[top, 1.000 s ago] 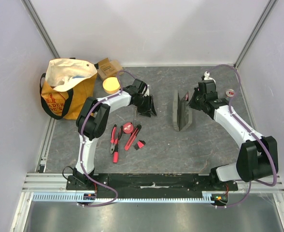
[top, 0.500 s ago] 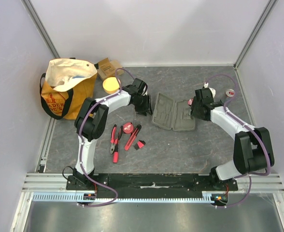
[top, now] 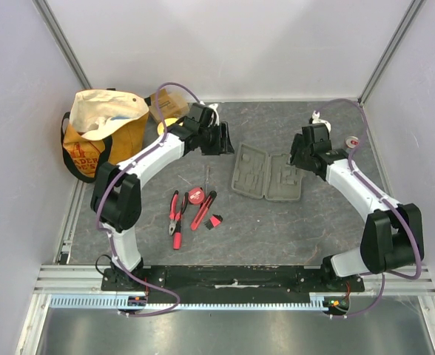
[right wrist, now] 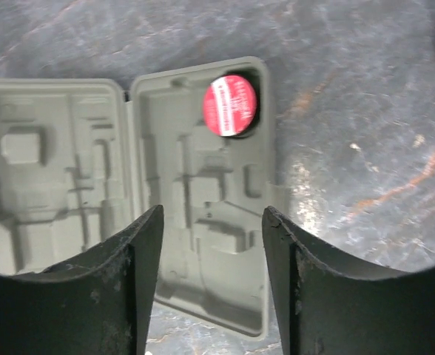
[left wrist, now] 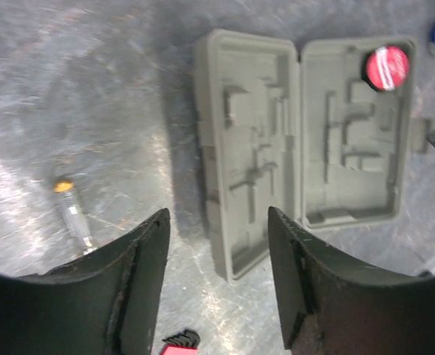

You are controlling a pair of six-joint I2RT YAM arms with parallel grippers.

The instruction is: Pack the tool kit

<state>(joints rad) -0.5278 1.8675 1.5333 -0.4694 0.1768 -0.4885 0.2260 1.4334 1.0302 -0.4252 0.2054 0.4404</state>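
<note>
Top external: the open case (top: 268,176) lies flat between left gripper (top: 224,140) and right gripper (top: 294,157), both spread, empty

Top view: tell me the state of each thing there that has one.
case: open, lying flat.
red disc: seated in a case slot.
pliers: outside the case, unpacked.
tote bag: upright, mouth open.
left gripper: open, empty.
right gripper: open, empty.
</note>
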